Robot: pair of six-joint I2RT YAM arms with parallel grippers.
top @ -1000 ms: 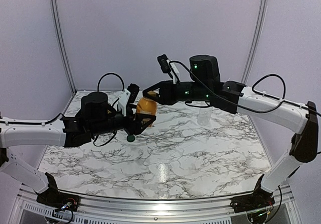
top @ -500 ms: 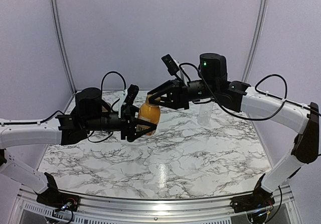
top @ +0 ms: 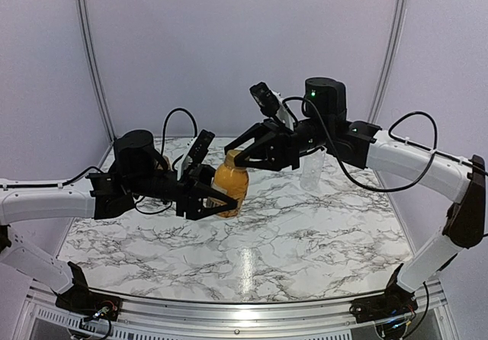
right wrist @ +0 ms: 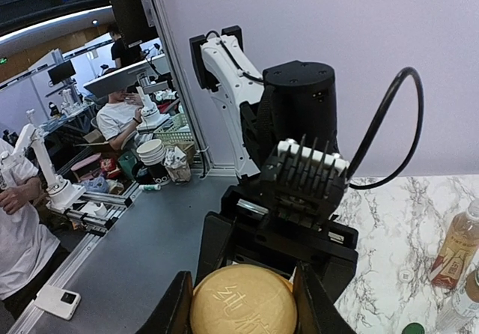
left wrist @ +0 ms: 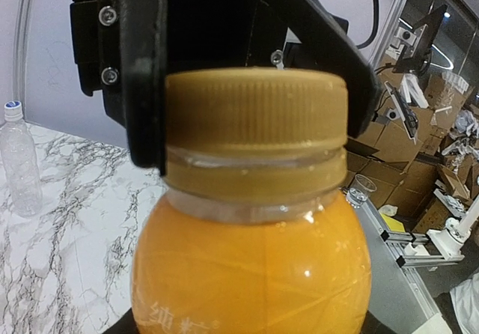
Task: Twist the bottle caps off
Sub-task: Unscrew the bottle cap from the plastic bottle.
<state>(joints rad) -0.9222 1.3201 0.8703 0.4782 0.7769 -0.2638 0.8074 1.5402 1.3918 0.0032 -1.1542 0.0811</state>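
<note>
The gold cap (left wrist: pixel 254 109) sits screwed on the neck of the orange juice bottle (left wrist: pixel 247 266), its retaining ring seated beneath it, so this one looks not yet opened. The right gripper (top: pixel 236 155) is narrowed onto the cap from the side, one finger on each ribbed side, probably so a wrist turn can twist it. The left gripper (top: pixel 216 200) clasps the bottle's body from the side at a middling width, which should stop the bottle spinning with the cap. The bottle leans slightly over the marble surface (top: pixel 305 233); its base does not rest there. Behind stands a tall clear bottle (top: pixel 311 174). A dark green cap (right wrist: pixel 412 328) lies loose near the tea bottle (right wrist: pixel 455 250).
</note>
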